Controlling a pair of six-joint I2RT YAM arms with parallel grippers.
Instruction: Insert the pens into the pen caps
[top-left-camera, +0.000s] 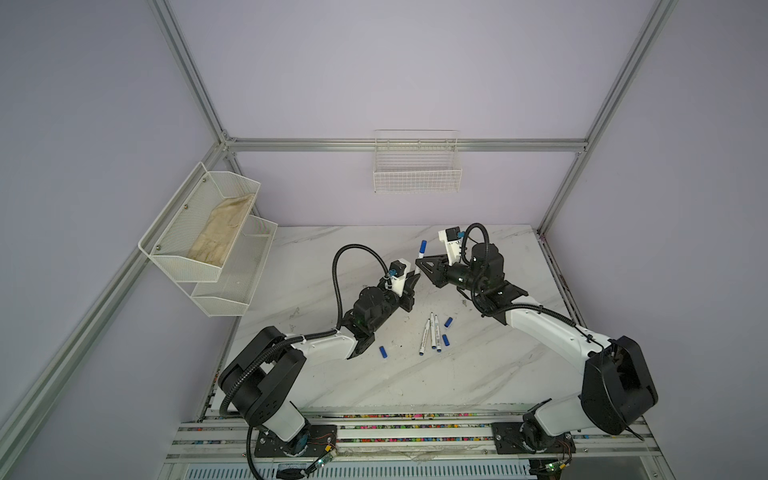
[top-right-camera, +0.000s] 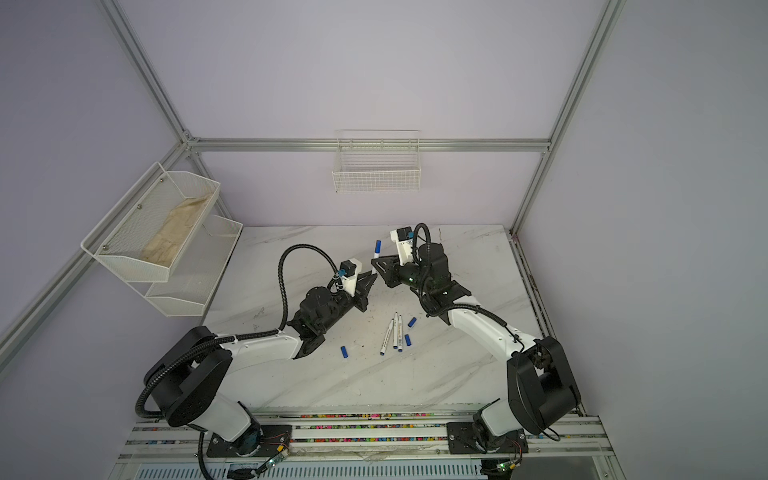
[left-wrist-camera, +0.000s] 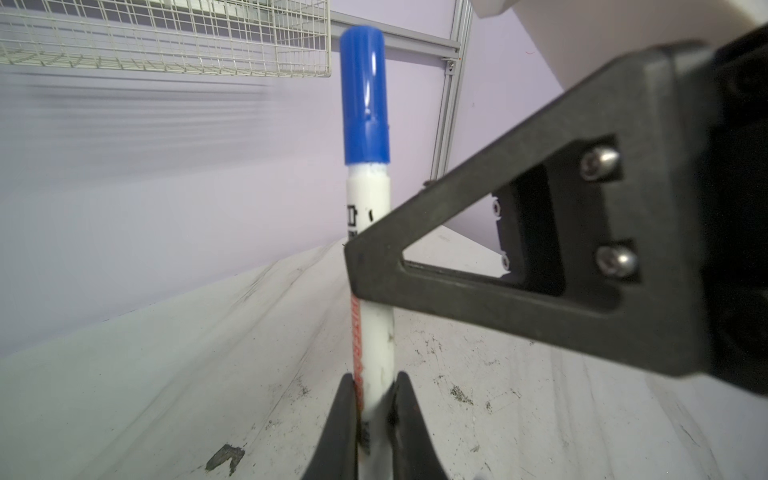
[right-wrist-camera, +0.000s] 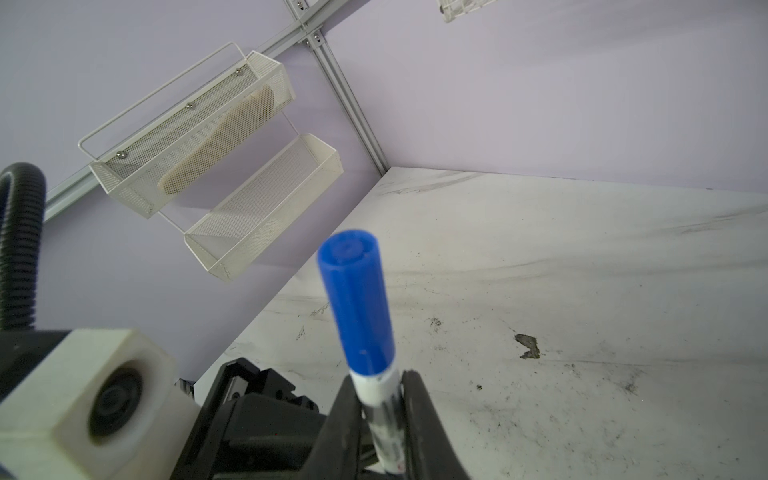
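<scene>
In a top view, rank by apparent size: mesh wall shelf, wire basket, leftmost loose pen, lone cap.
Largest to smallest:
mesh wall shelf
wire basket
leftmost loose pen
lone cap
Shelf may be nearer the camera, so first place is unsure.

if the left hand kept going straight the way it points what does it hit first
Most likely the right hand: it crosses the capped pen just ahead of the left hand, which grips the barrel farther back. The exact gap is unclear.
</scene>
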